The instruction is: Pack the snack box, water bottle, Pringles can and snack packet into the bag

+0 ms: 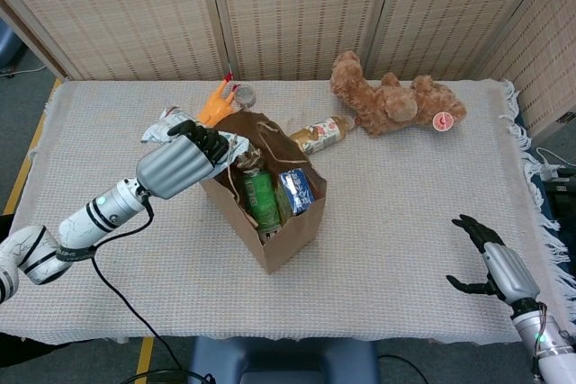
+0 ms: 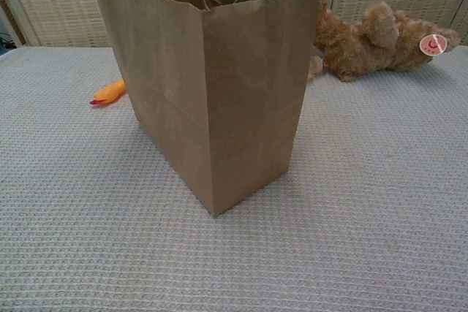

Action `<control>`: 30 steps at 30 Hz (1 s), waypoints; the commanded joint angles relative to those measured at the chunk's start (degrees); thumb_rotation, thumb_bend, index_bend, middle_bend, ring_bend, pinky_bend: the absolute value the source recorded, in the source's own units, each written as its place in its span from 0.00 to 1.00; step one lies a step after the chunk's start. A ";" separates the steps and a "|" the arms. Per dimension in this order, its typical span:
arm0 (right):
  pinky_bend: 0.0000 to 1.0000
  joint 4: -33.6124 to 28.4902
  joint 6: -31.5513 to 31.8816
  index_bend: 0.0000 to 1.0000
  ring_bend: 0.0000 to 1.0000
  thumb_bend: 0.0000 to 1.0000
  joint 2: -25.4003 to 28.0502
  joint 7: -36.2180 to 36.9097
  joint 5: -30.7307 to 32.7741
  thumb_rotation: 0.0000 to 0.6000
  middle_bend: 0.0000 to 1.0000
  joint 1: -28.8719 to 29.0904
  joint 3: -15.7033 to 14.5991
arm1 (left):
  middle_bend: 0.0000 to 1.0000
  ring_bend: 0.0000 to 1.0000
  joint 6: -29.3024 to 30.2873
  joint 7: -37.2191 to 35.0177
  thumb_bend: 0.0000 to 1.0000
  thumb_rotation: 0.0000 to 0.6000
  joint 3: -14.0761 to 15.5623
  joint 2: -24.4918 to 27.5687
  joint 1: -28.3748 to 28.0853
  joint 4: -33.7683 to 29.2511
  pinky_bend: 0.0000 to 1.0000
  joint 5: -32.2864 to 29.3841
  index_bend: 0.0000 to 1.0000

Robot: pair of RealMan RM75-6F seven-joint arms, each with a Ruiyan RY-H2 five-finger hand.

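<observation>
Right now my left hand [image 1: 184,161] is closed around the snack packet [image 1: 166,125], holding it above the near-left rim of the bag [image 1: 290,227], with the crinkled foil sticking out past my fingers on the far side. I judge the packet light, soft and slippery, so a grip across its middle is safest; squeezed hard, whatever is inside may crush. Just right of my hand, inside the open bag, a green can [image 1: 259,200] stands upright beside a blue-and-white pack [image 1: 294,190], and something silvery sits behind them that I cannot identify. The paper walls look thin and ready to fold if I bump them. Beyond the bag lie an orange toy [image 1: 214,102], a bottle on its side [image 1: 319,135] and a teddy bear [image 1: 391,100]. My right hand [image 1: 490,254] hovers well apart, fingers spread, holding nothing. The chest view shows only the bag's outside; my left hand is cut off there.
</observation>
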 commanded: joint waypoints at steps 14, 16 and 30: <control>0.00 -0.02 -0.52 0.11 0.00 0.14 0.20 0.23 -0.18 1.00 0.00 0.21 -0.11 | 0.72 0.62 -3.46 -0.07 0.70 1.00 3.15 1.95 0.17 2.94 0.72 0.41 0.72; 0.00 0.01 -0.51 0.11 0.00 0.14 0.18 0.13 -0.22 1.00 0.00 0.21 -0.14 | 0.72 0.62 -3.62 0.13 0.70 1.00 3.32 2.49 0.85 2.98 0.72 -0.34 0.72; 0.00 -0.52 -0.49 0.11 0.00 0.14 -0.16 -1.24 0.02 1.00 0.00 0.32 -0.19 | 0.73 0.62 -0.49 3.59 0.70 1.00 0.05 2.86 3.39 0.47 0.71 -5.59 0.73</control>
